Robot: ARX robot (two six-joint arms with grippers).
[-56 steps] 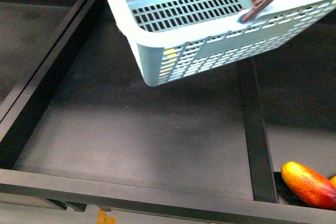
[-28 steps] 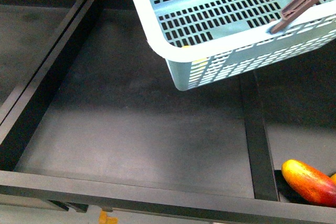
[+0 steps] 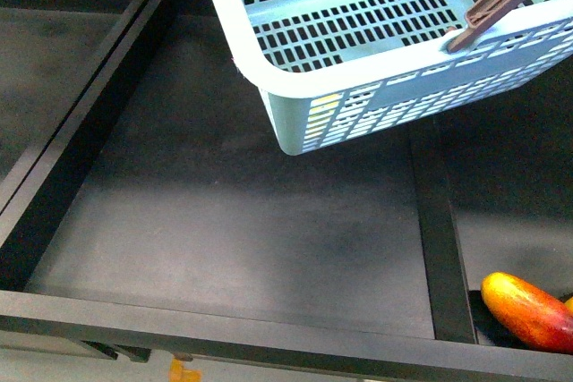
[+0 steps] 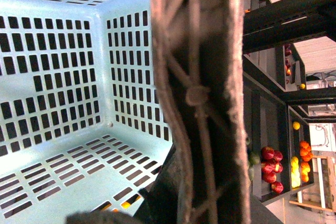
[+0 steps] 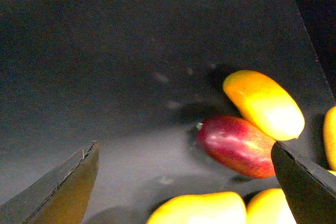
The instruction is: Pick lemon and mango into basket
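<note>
Right gripper (image 5: 184, 148): jaws spread wide, empty, poised over the mango (image 5: 237, 145), which lies on the dark shelf (image 5: 105, 51) just beside a yellow-orange fruit (image 5: 264, 104).
Left gripper: jaws hidden. Judged clamped on the brown handle (image 4: 199, 98), since the basket (image 3: 240, 42) hangs tilted above the shelf.
Progress: mango unpicked; visible basket floor bare.
Lemon unconfirmed: yellow patch (image 3: 324, 101) behind the basket slots is unclear.
Distant fruit (image 4: 270, 169) includes red apples and oranges.
</note>
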